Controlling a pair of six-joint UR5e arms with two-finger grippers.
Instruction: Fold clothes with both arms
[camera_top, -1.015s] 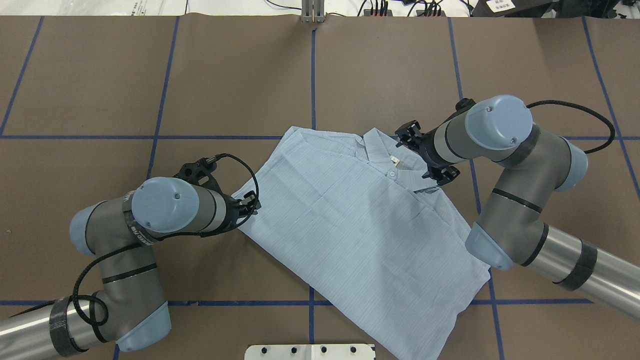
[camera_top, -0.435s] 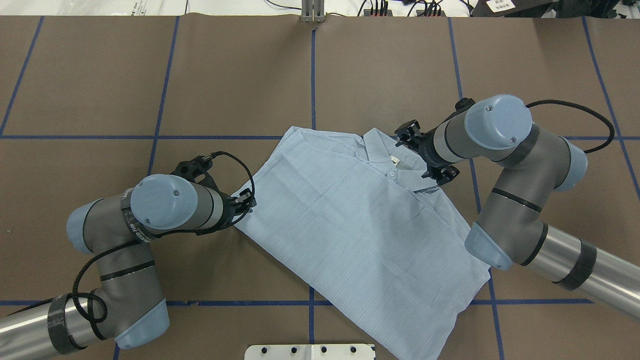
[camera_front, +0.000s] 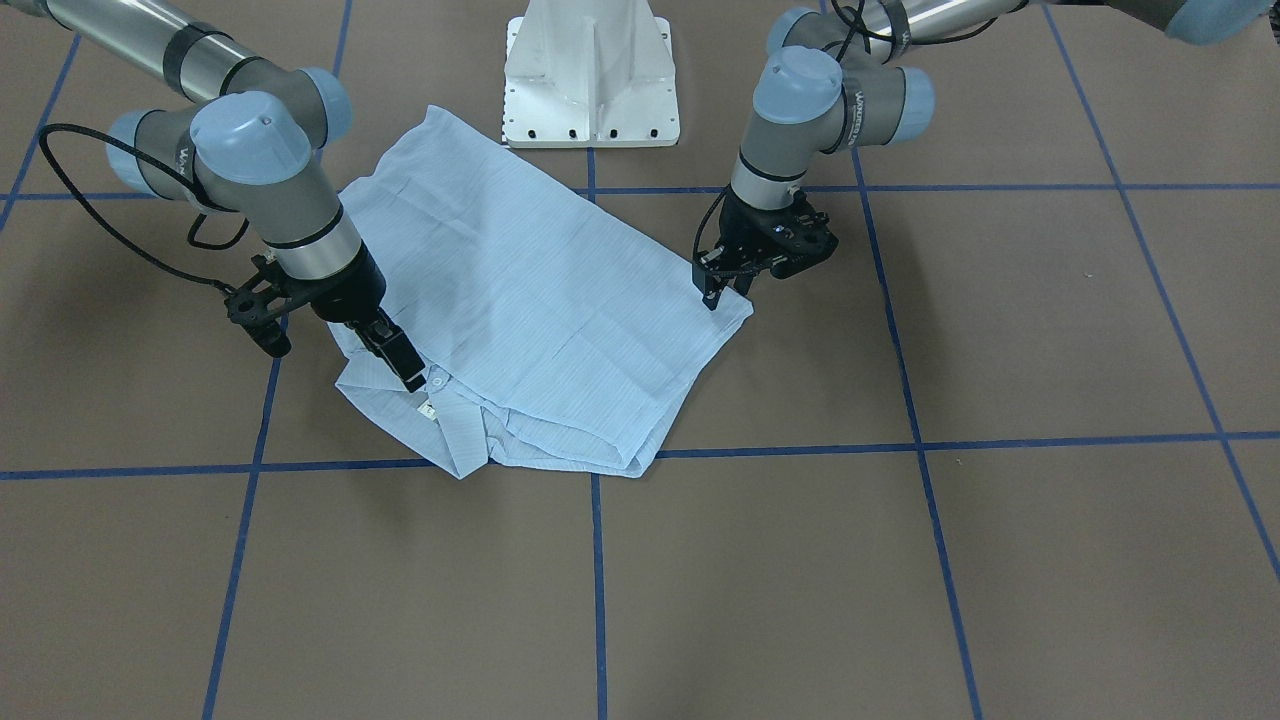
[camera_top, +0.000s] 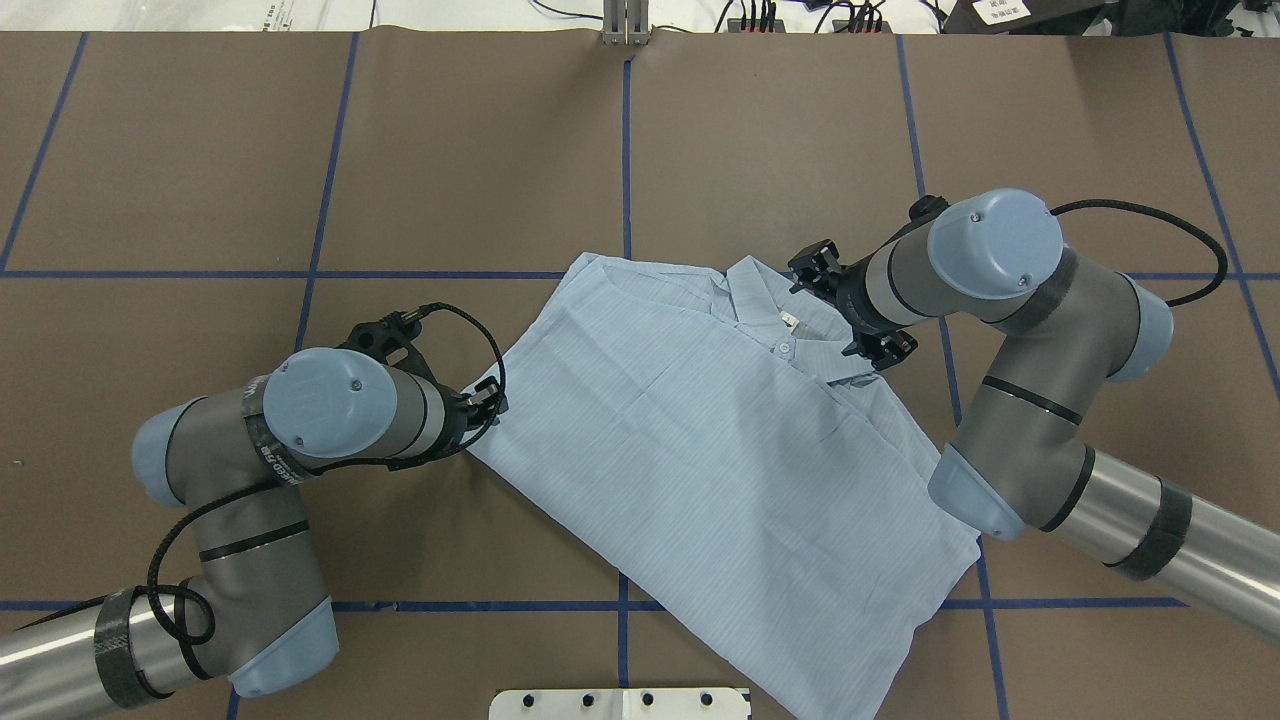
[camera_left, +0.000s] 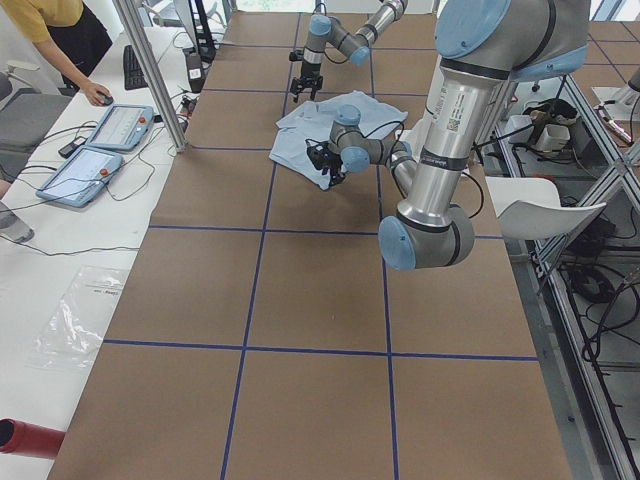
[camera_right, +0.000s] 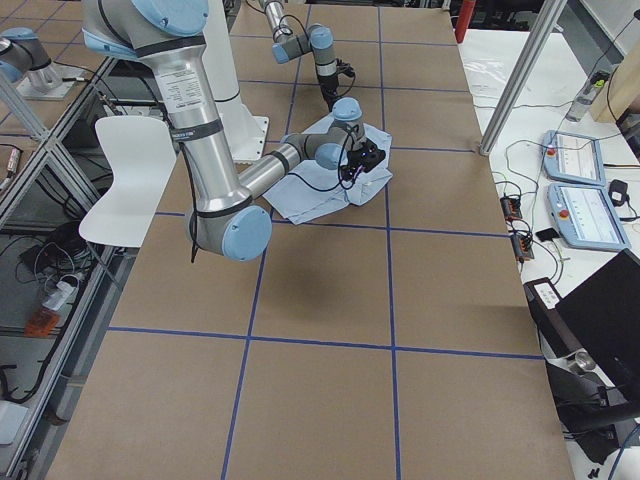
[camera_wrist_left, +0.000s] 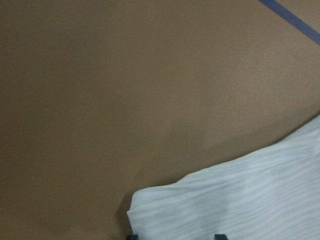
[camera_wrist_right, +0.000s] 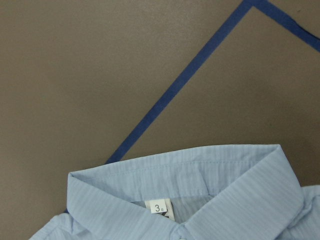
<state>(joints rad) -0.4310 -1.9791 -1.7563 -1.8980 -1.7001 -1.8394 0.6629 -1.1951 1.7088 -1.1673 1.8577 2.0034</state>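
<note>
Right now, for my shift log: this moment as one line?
task: fold shirt | left end effector: at side corner, grip unclear | right end effector: by collar, grip unclear

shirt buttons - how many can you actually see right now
1. A small pale button sits at the collar, just below the white neck label. Others may be hidden in the folds of the shirt.

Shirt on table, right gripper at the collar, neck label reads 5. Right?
No: the neck label reads 3, as the right wrist view shows. The shirt does lie on the table, right gripper at the collar.
</note>
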